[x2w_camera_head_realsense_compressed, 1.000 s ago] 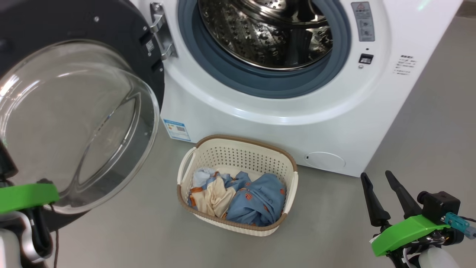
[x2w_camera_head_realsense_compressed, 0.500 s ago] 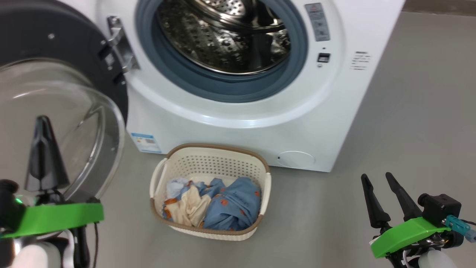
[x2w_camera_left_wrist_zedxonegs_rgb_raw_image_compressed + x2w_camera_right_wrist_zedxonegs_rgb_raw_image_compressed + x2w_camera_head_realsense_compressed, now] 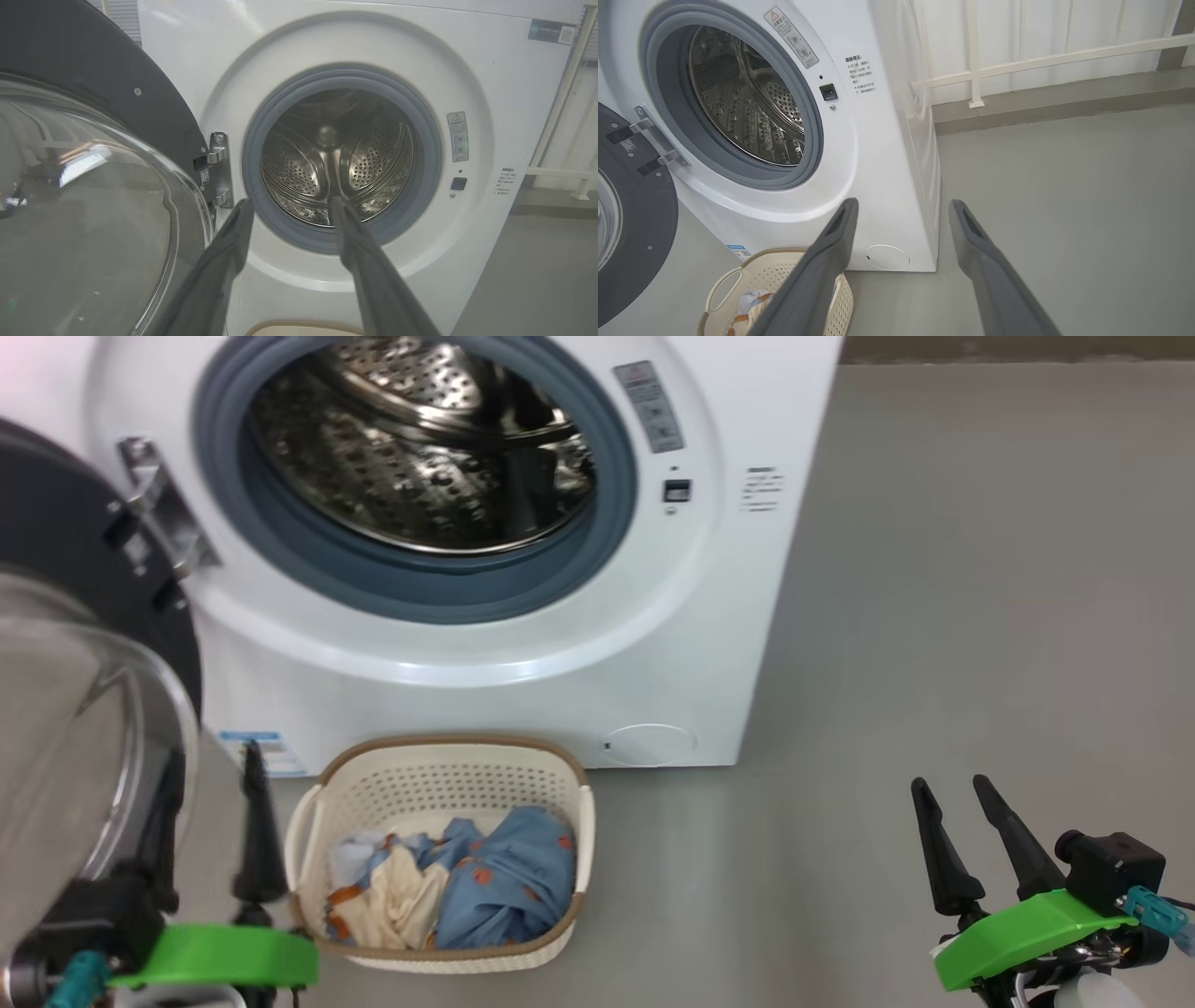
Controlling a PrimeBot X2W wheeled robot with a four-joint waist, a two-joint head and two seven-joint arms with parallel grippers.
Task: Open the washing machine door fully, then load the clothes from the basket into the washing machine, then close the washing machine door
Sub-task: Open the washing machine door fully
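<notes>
The washing machine door (image 3: 93,210) stands swung out to the left on its hinge (image 3: 159,513), its glass bowl bulging toward you. The drum (image 3: 420,448) is open and bare. The clothes (image 3: 504,887) lie heaped in the basket (image 3: 448,744), which sits on the floor (image 3: 934,569) just in front of the washing machine (image 3: 523,709), below the opening.

Your left gripper (image 3: 290,203) has its fingers spread with nothing between them. It sits just beside the glass bowl and just left of the basket. Your right gripper (image 3: 950,784) is also spread wide and empty, well apart to the right.

Watch the left arm first. It is so close to the door that a careless sweep toward the basket could knock the bowl and swing the door back across the opening. The garments look soft and tangled, so a pinch may lift several at once. A trailing piece could then catch on the grey-blue gasket (image 3: 448,588) or drop short. The basket looks light, and a snagged garment could drag or tip it.

The floor is smooth, plain grey and looks slick, so expect the basket to slide if nudged. Open floor stretches away to the right. A white railing (image 3: 1041,56) runs along the far side beyond the machine.
</notes>
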